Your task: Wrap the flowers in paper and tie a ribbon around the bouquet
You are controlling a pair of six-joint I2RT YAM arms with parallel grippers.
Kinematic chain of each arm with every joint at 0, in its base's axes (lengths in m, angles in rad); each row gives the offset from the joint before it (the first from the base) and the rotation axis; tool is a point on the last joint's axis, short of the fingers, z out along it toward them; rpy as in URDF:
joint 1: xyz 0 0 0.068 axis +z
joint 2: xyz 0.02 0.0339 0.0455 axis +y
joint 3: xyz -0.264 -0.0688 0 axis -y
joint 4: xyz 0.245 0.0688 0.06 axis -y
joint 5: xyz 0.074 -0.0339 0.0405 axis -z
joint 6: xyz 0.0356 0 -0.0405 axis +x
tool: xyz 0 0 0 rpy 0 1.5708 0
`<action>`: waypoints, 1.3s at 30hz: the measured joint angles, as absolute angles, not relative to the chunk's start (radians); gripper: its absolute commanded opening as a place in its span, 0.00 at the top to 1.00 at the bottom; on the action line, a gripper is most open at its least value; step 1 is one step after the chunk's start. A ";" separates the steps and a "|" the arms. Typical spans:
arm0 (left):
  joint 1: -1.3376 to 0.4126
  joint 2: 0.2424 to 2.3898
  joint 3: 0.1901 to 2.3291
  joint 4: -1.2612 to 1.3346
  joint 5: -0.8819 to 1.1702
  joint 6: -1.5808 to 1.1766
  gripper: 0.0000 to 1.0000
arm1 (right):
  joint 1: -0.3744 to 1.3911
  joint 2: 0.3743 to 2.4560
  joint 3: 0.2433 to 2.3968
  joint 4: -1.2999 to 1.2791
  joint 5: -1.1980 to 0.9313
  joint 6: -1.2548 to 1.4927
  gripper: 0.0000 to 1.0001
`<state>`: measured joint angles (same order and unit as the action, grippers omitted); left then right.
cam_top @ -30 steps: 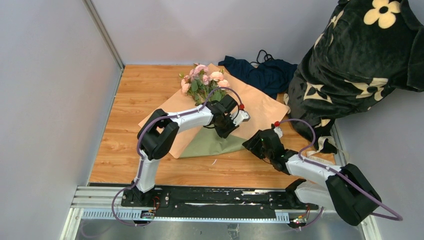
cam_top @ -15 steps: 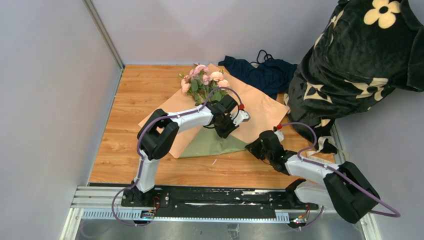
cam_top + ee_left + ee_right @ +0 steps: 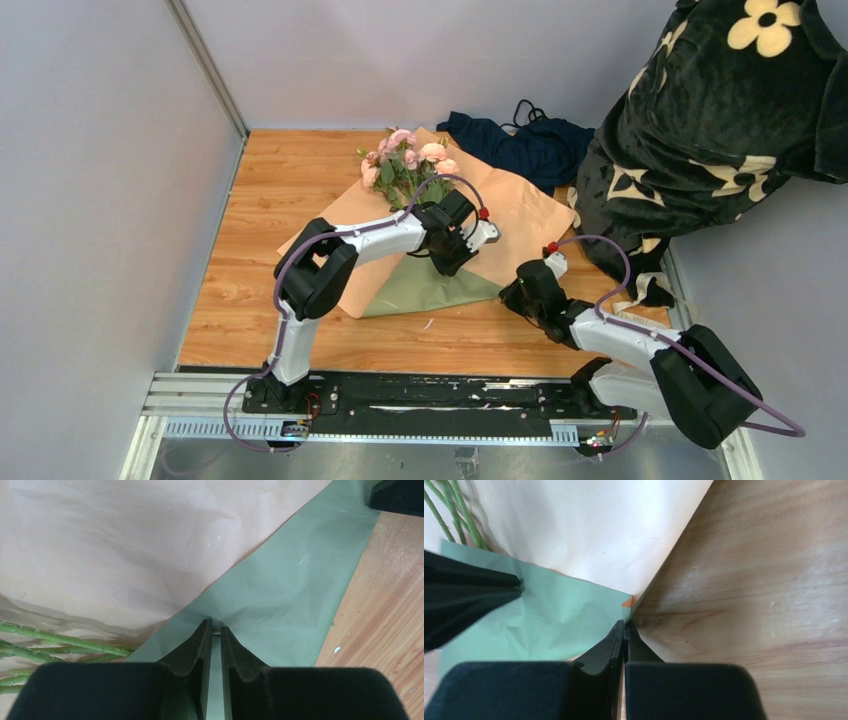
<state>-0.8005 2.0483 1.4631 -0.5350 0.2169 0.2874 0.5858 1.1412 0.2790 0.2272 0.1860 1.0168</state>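
1. Left tool: near-closed, pressing down on green flap of thin sage-green/tan kraft paper sheet, prob. to hold the fold.
2. Right tool: shut at flap corner; grip unclear.
3. Pale pink long-stemmed flowers lie on sheet, on wooden counter.

A robotics lab test cell rather than a home or shop: plain grey walls joined by an aluminium post box in a wooden tabletop. Two arms are bolted to a black rail on slotted metal framing at the near edge, with purple cables looping along them.
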 measured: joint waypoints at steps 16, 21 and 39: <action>-0.780 2.052 1.460 -0.519 0.240 0.245 0.82 | 0.876 1.126 0.458 0.156 0.452 0.501 1.00; -0.753 2.052 1.451 -0.501 0.286 0.202 0.82 | 0.917 1.160 0.475 0.264 0.389 0.408 1.00; -0.513 1.939 1.324 -0.406 0.524 0.020 0.43 | 0.934 1.504 0.484 0.534 0.139 0.317 1.00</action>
